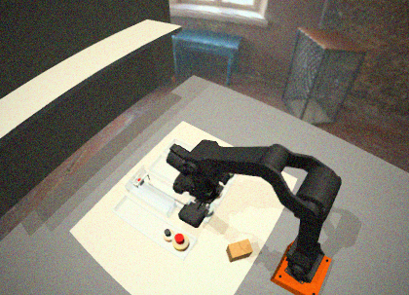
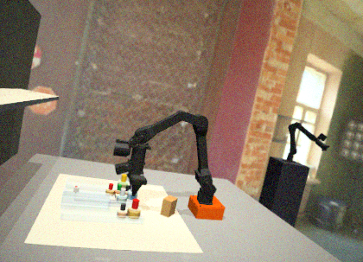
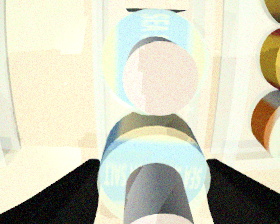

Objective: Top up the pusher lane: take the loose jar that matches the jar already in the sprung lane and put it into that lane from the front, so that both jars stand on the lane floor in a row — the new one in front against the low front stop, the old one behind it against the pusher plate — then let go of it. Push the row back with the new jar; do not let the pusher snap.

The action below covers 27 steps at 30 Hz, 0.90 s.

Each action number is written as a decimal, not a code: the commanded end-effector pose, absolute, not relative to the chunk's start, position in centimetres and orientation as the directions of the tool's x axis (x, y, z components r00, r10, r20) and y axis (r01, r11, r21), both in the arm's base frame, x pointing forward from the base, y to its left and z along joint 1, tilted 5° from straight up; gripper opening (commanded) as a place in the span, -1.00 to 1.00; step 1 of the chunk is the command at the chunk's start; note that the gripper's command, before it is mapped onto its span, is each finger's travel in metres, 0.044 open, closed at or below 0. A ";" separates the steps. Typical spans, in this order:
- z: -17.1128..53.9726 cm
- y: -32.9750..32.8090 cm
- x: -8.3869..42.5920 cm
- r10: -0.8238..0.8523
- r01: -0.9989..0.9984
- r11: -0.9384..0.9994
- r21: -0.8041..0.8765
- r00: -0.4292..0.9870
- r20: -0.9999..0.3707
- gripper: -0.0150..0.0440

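My gripper (image 1: 206,212) (image 2: 133,195) (image 3: 152,169) is shut on a light blue sea salt jar (image 3: 153,155), with one black finger on each side. The jar is upright, with a grey neck and a pale lid. The matching old jar (image 2: 123,194) (image 3: 111,55) has a pale pink lid and stands in the sprung lane (image 1: 155,198) (image 3: 97,60), directly ahead of the held jar. The two jars look close together or touching. A thin dark edge shows behind the old jar. The front stop and the held jar's base are hidden, so I cannot tell its height above the lane floor.
A neighbouring lane (image 1: 141,226) holds a black-capped jar (image 1: 167,235) (image 2: 123,211) and a red-capped jar (image 1: 180,242) (image 2: 135,209). Another red-capped jar (image 2: 111,188) and a yellow-capped green jar (image 2: 124,182) stand on the far side. A tan block (image 1: 239,250) (image 2: 168,206) lies near the orange arm base.
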State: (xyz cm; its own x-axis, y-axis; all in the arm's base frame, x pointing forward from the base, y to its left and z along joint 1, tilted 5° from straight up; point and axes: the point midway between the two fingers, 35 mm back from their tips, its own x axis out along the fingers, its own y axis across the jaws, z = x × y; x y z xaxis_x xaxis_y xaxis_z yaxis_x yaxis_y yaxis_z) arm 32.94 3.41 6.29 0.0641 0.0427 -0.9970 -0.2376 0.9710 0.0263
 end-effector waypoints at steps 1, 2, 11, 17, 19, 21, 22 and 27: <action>6.8 3.8 34.1 0.049 -0.240 0.970 0.025 0.095 -0.994 -0.49; 6.8 3.8 34.1 0.049 -0.240 0.970 0.025 0.095 -0.994 -0.49; 7.0 3.8 34.3 0.049 -0.240 0.970 0.025 0.096 -0.994 -0.49; 7.0 3.8 34.3 0.049 -0.240 0.970 0.025 0.096 -0.994 -0.49; 7.0 3.8 34.3 0.049 -0.240 0.970 0.025 0.096 -0.994 -0.49; 7.0 3.8 34.3 0.049 -0.240 0.970 0.025 0.096 -0.994 -0.49; 7.0 3.8 34.3 0.049 -0.240 0.970 0.025 0.096 -0.994 -0.49; 7.0 3.8 34.3 0.049 -0.240 0.970 0.025 0.096 -0.994 -0.49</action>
